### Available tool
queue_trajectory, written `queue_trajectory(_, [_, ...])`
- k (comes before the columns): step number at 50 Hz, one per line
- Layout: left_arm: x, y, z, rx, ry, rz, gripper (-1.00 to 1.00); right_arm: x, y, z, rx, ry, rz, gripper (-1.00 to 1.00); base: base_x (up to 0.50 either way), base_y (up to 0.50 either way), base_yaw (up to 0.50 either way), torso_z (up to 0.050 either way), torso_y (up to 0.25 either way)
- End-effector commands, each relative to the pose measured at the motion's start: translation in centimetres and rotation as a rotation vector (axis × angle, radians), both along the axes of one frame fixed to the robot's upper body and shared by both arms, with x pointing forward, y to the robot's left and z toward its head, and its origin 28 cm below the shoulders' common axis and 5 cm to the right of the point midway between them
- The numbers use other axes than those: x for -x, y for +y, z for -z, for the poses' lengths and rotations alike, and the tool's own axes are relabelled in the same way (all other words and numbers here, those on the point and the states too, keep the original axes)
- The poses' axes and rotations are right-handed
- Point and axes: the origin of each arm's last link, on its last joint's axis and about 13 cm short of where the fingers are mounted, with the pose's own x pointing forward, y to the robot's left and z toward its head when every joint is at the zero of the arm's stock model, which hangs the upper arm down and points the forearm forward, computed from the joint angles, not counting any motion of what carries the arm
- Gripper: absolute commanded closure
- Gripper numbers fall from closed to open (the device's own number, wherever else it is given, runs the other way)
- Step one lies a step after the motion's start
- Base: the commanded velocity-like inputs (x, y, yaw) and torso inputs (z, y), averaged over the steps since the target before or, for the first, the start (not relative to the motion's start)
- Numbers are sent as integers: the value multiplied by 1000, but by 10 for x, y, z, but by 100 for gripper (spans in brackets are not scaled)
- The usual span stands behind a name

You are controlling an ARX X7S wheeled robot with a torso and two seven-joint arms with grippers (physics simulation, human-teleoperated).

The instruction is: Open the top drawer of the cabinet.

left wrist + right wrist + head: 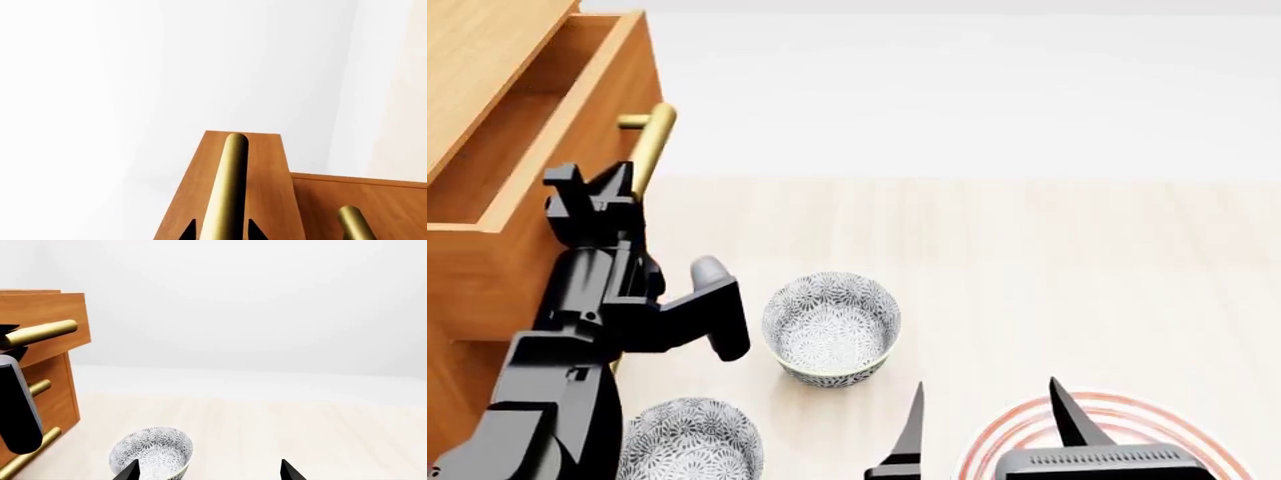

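The left gripper [607, 180] clamps the brass handle [649, 145] of the cabinet's [454, 360] pulled-out top drawer [527, 150], two patterned bowls [830, 327] on the floor beside it, while the right gripper [981, 425] hangs spread and empty.

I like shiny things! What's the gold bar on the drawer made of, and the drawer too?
The handle looks like brass: a smooth gold cylinder with a soft sheen. The top drawer looks like wood, orange-brown with faint grain and a darker inside. Being rendered, both are guesses.
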Motion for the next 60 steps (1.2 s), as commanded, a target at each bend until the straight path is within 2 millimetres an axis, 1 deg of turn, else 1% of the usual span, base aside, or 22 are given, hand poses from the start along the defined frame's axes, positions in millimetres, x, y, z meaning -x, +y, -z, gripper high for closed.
queue_trajectory(1, [11,-17,-4,-56,-103,61,100,1,-1,1,1,0,3,-100,0,0,0,0,0])
queue_trajectory(16, [9,-15,-9,-52,-133,46,100,3,-1,0,-2,-1,4,-100,0,0,0,0,3])
queue_trajectory(17, [9,-15,-9,-46,-131,41,-100,3,-1,0,-2,-1,4,-100,0,0,0,0,0])
queue_trajectory(24, [9,-16,-9,-52,-129,48,-100,3,-2,2,-3,2,10,-100,0,0,0,0,0])
queue_trajectory(30, [7,-17,-11,-62,-134,50,-100,3,-4,-2,3,-3,13,-100,0,0,0,0,2])
queue_trajectory(34, [9,-19,-12,-61,-137,56,-100,3,-4,-2,3,-7,16,-100,0,0,0,0,0])
queue_trajectory(40, [15,-28,-7,-77,-125,101,-100,3,-7,-2,-10,-6,30,-100,0,0,0,0,0])
queue_trajectory(43, [20,-36,-6,-25,-69,155,-100,3,-6,-1,-5,-6,33,-100,0,0,0,0,0])
queue_trajectory(45, [25,-42,-6,-43,-85,166,-100,3,-6,-3,-3,-6,34,-100,0,0,0,0,0])
queue_trajectory(50, [34,-53,-13,-54,-111,205,-100,2,-6,-2,-4,-6,38,-100,0,0,0,0,0])
queue_trajectory(55, [36,-58,-24,-44,-129,211,-100,3,-7,-2,1,-5,40,-100,0,0,0,0,0])
queue_trajectory(60, [46,-63,-37,12,-148,214,-100,1,-6,0,14,7,41,-100,0,0,0,0,0])
